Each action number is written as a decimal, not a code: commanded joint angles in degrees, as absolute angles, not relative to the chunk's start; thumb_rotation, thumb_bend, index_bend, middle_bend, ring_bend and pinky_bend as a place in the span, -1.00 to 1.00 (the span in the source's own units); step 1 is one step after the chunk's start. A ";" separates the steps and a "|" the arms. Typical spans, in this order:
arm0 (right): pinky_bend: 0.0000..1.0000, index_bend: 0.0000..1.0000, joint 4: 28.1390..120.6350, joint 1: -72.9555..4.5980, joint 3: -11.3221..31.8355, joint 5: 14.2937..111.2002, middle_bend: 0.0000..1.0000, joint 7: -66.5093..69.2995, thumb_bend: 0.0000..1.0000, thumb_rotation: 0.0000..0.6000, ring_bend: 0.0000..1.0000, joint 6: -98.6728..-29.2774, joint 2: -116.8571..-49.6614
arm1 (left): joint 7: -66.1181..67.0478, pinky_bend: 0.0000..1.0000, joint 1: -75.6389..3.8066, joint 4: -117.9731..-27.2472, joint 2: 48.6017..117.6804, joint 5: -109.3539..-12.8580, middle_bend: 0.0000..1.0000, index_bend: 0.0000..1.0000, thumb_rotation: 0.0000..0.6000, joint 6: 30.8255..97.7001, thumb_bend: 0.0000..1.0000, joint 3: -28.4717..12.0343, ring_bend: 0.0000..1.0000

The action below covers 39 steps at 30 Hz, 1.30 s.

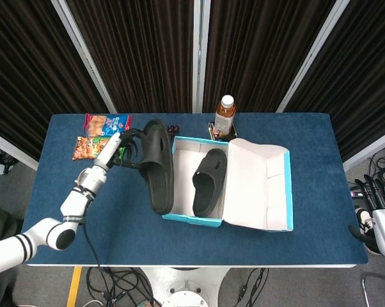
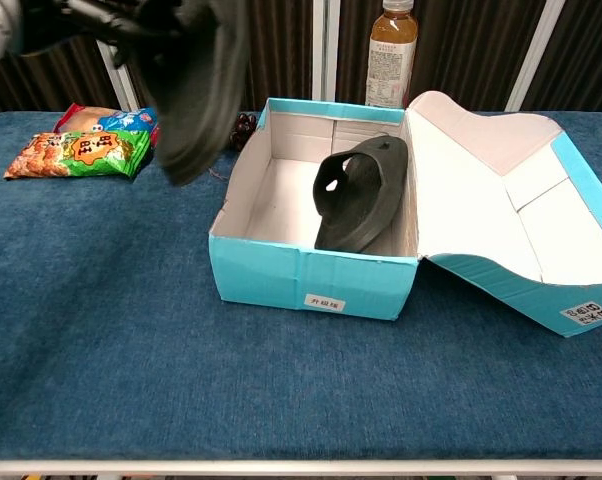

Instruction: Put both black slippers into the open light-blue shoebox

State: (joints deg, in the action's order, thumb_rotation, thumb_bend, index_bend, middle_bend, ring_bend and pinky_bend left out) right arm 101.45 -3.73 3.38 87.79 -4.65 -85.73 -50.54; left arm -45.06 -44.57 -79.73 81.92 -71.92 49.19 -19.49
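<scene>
My left hand (image 1: 125,148) (image 2: 131,20) grips a black slipper (image 1: 158,167) (image 2: 199,85) by its strap end and holds it in the air, tilted, just left of the open light-blue shoebox (image 1: 186,217) (image 2: 311,272). A second black slipper (image 1: 209,181) (image 2: 361,192) lies inside the box, leaning against its right wall. The box lid (image 1: 263,185) (image 2: 526,225) is folded open to the right. My right hand (image 1: 375,220) hangs past the table's right edge, off the table, and holds nothing; its fingers are hard to make out.
Two snack bags (image 1: 103,137) (image 2: 86,145) lie at the table's back left. A bunch of dark grapes (image 1: 174,130) (image 2: 247,122) sits behind the held slipper. A tea bottle (image 1: 225,115) (image 2: 392,52) stands behind the box.
</scene>
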 commanded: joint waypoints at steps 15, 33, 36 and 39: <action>-1.00 -1.00 102.64 -3.66 3.63 86.32 -1.00 -5.85 -0.91 1.00 -1.00 -85.27 -50.14 | -55.86 0.24 -56.30 -52.73 100.95 -81.94 -0.10 -0.05 1.00 46.33 -0.86 -16.72 0.11; -1.00 -1.00 103.20 -3.44 3.64 86.38 -1.00 -6.35 -0.91 1.00 -1.00 -85.63 -49.86 | -54.58 0.14 -58.52 -43.93 106.09 -80.05 -0.10 -0.05 1.00 45.48 -0.86 -15.67 -0.01; -1.00 -1.00 103.35 -3.30 3.64 86.24 -1.00 -6.46 -0.91 1.00 -1.00 -85.76 -49.74 | -54.76 0.14 -58.66 -42.75 106.61 -79.63 -0.10 -0.05 1.00 45.29 -0.86 -15.71 -0.02; -1.00 -1.00 103.48 -3.26 3.63 86.27 -1.00 -6.55 -0.91 1.00 -1.00 -85.81 -49.65 | -54.98 0.14 -58.39 -42.44 106.64 -80.12 -0.10 -0.05 1.00 45.40 -0.86 -14.84 -0.02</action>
State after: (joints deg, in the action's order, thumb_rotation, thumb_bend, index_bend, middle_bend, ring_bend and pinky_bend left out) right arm 103.47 -3.27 3.64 86.26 -6.53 -85.80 -49.66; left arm -54.95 -58.50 -42.55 106.60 -79.94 45.32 -15.12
